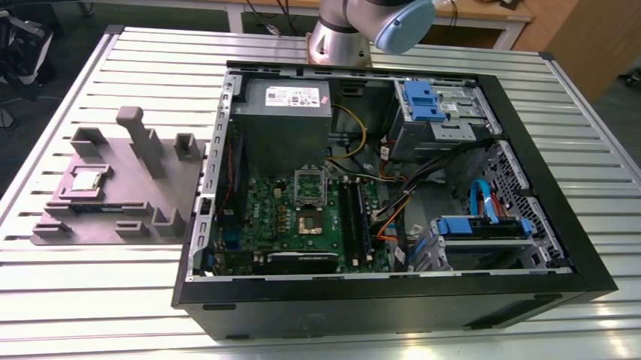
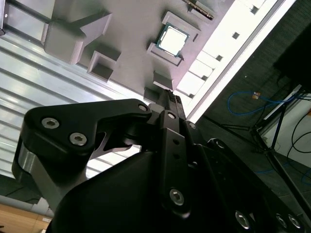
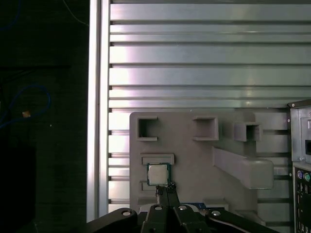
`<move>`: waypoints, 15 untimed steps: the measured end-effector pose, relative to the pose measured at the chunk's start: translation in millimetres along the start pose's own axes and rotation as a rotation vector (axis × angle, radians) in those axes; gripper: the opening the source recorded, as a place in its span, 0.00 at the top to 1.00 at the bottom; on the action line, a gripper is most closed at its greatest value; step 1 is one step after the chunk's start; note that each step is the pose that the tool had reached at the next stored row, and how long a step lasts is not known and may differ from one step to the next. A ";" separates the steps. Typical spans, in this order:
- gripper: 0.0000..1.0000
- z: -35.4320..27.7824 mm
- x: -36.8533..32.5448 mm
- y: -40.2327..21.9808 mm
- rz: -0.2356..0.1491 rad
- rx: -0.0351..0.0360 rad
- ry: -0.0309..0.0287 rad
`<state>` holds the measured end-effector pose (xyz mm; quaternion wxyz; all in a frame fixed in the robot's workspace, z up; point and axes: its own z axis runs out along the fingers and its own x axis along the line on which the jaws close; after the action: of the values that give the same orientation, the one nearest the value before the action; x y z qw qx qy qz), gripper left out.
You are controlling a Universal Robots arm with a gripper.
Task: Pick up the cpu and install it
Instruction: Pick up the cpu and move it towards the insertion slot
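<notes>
Your black gripper (image 3: 165,189) has its fingers pressed together on nothing, the tips near the small, square, silvery cpu (image 3: 158,174) in the first wrist view. The cpu lies flat in a square pocket of the grey moulded plastic holder (image 1: 125,196), at the exterior view's left on the slatted aluminium table (image 1: 150,67). Beside the holder, across that view's centre and right, the open black computer case (image 1: 401,307) holds a green motherboard (image 1: 290,217), a grey metal power-supply box (image 1: 281,120) and blue drive brackets (image 1: 421,101).

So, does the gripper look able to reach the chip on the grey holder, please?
Probably yes: the chip lies uncovered, face up in the grey holder, and the gripper points toward it with nothing between.
</notes>
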<state>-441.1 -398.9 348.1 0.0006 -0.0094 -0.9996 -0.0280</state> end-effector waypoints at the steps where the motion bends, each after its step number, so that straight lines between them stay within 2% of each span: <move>1: 0.90 0.0 0.0 0.0 0.000 0.0000 0.0000; 6: 0.90 0.3 0.3 0.0 0.000 0.0000 -0.0002; 11: 0.90 2.2 6.7 -0.2 0.000 0.0000 -0.0002; 15: 0.90 2.9 7.6 -0.3 0.000 0.0001 0.0000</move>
<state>-448.7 -398.9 345.2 0.0006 -0.0094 -0.9996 -0.0280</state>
